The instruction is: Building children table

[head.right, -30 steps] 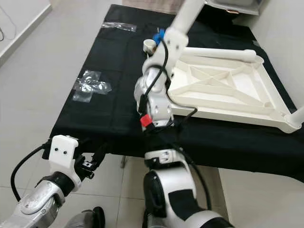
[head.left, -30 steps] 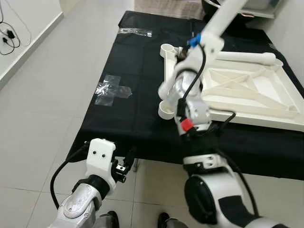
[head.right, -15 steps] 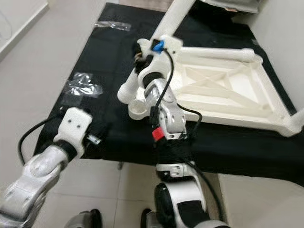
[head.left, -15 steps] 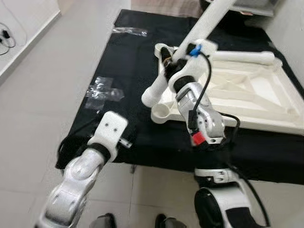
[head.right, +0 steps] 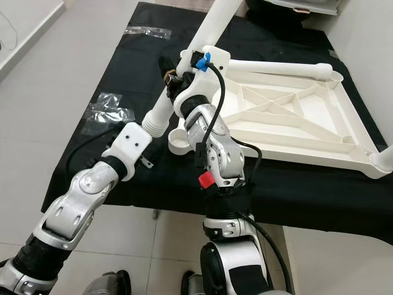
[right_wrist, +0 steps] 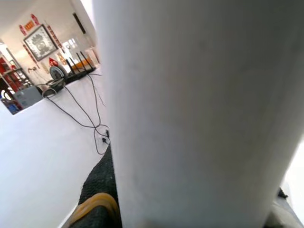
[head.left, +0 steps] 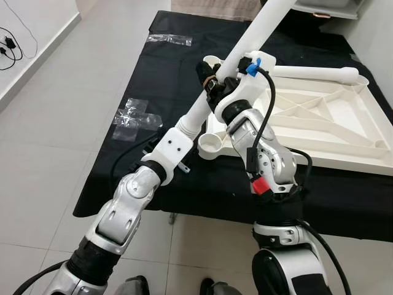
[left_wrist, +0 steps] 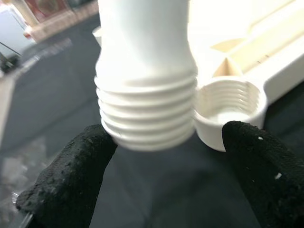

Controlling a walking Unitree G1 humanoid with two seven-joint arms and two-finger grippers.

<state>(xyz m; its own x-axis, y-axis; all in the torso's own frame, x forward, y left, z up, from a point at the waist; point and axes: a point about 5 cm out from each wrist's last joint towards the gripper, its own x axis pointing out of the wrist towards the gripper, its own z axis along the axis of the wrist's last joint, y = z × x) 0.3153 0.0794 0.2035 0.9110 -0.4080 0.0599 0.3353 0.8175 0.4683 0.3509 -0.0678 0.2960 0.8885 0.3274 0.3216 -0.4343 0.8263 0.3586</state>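
The right gripper [head.left: 212, 80] held the long white plastic table leg [head.left: 245, 46] slanted; its threaded end hung just beside the round threaded corner socket [left_wrist: 228, 107], between the spread left gripper [left_wrist: 161, 175] fingers.

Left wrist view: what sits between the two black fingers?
The white plastic table leg's threaded end, with the threaded corner socket of the upturned white tabletop beside it.

Right arm raised, elbow bent, right gripper [head.left: 207, 75] clamped round the long white plastic table leg [head.left: 245, 46], wrist angled up. Left arm stretched forward and up, left gripper [left_wrist: 154, 152] spread wide, black fingers [left_wrist: 71, 175] flanking the leg's threaded end, one finger touching it.
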